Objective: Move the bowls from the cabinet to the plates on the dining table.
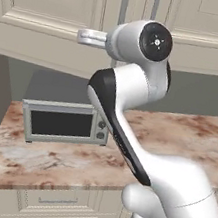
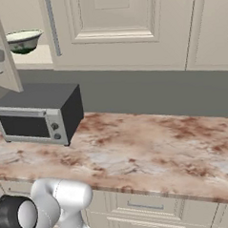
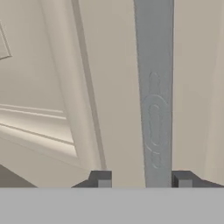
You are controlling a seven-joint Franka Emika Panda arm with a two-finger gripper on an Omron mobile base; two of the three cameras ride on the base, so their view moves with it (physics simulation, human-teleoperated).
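Item: cream-white bowl (image 2: 23,40), wide, with a dark green base. Location: on the beige shelf inside the wall cabinet (image 2: 125,29), seen in the right base view past the edge of the opened door (image 2: 2,51), above the toaster oven (image 2: 37,116). One bowl was discernible there; a second could not be made out.

Handling, as judged: rigid, glazed ware, probably light to moderate in weight, breakable if dropped, and slick on its curved outer wall. The rim appeared the best place to take hold, one finger inside and one outside, since the body looked too wide to span and the shelf gave little room to reach beneath it. The side of the rim facing the door opening seemed the easiest to reach.

Item: gripper (image 3: 142,179). In the hand view its two dark fingertips (image 3: 101,178) stood apart on either side of the vertical grey bar handle (image 3: 154,87), a visible gap left between the left tip and the bar but none at the right. State: spread about the handle, not pinching it.

Item: marbled stone top (image 2: 151,147). Pink-brown, with the toaster oven standing at its left end; cream drawer fronts (image 2: 140,207) below its front edge. No plates were discernible on the portion in view.
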